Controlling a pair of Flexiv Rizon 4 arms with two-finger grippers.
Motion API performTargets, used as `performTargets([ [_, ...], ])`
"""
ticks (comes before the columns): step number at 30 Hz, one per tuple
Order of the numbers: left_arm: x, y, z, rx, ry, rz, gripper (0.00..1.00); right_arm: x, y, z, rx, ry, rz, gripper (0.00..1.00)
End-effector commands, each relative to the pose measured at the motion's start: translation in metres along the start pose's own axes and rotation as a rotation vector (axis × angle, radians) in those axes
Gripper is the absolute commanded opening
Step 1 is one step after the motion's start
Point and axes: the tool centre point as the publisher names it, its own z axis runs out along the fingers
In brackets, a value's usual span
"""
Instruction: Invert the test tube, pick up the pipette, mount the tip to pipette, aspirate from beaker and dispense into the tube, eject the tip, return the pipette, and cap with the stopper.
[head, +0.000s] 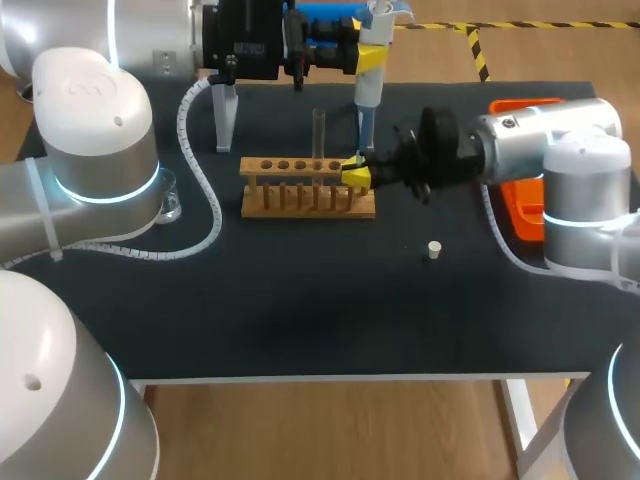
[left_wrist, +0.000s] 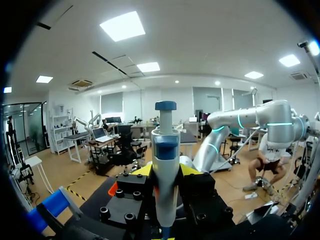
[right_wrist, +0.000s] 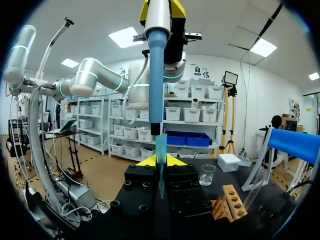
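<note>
While the tip (right_wrist: 161, 155) is not yet mounted: pipette (head: 366, 70), stiff plastic, likely light, clamped upright in left gripper (left_wrist: 166, 172) over table's (head: 300, 310) far edge. Tip thin, probably fragile, slick; pinched by right gripper (head: 355, 175) beside rack (head: 300, 200), collar free.

I see black tabletop (head: 300, 320) w/ white legs (head: 520, 420), wood floor (head: 330, 430) below, yellow-black tape (head: 478, 48) on floor at far side. Ceiling light panels (left_wrist: 123, 26) on; white walls, shelving (right_wrist: 195, 112) w/ bins in bkgd.

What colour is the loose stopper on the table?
The stopper is off-white; head view shows it best.
</note>
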Motion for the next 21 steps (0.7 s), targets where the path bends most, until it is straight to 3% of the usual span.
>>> performTargets([
  [1,0.0,0.002,0.001,0.001,-0.003,0.0,0.0,0.002,-0.003,-0.002,0.004,0.001,0.009,0.0],
  [21,0.0,0.002,0.001,0.001,-0.003,0.0,0.0,0.013,-0.004,0.0,-0.001,-0.009,0.055,0.0],
])
